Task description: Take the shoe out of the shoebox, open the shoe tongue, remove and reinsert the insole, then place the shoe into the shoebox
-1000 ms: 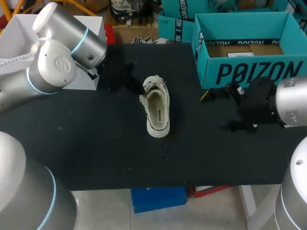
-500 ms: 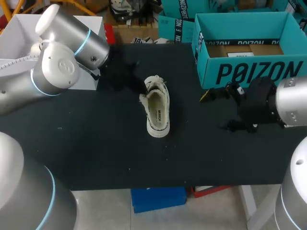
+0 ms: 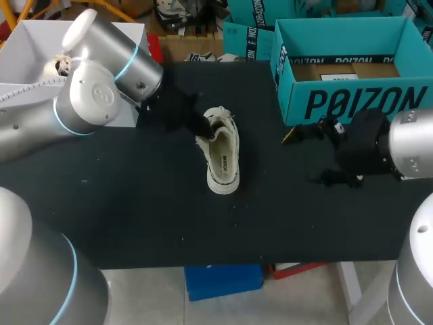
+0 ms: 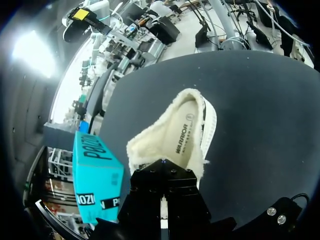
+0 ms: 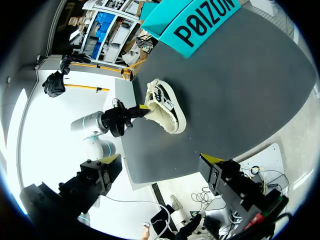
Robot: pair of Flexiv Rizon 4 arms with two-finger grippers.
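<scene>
A cream low shoe (image 3: pixel 223 156) with a fleece lining lies on the black table (image 3: pixel 135 203), its opening up and its heel toward the front edge. My left gripper (image 3: pixel 206 128) is shut, its tips at the raised tongue at the shoe's far end. In the left wrist view the shut fingers (image 4: pixel 161 202) sit right at the fleece edge of the shoe (image 4: pixel 182 135). The right wrist view shows the left gripper (image 5: pixel 140 108) touching the shoe (image 5: pixel 165 107). My right gripper (image 3: pixel 304 157) stands open and empty, right of the shoe, in front of the teal shoebox (image 3: pixel 345 101).
The open teal shoebox (image 5: pixel 200 22) stands at the back right with paper inside; it also shows beside the left gripper as the teal shoebox (image 4: pixel 97 175). A white box (image 3: pixel 27 47) sits at the back left. Bare table lies in front of the shoe.
My left arm has moved right and forward, bringing its shut gripper up to the shoe's tongue. The shoe and the right arm have stayed put.
</scene>
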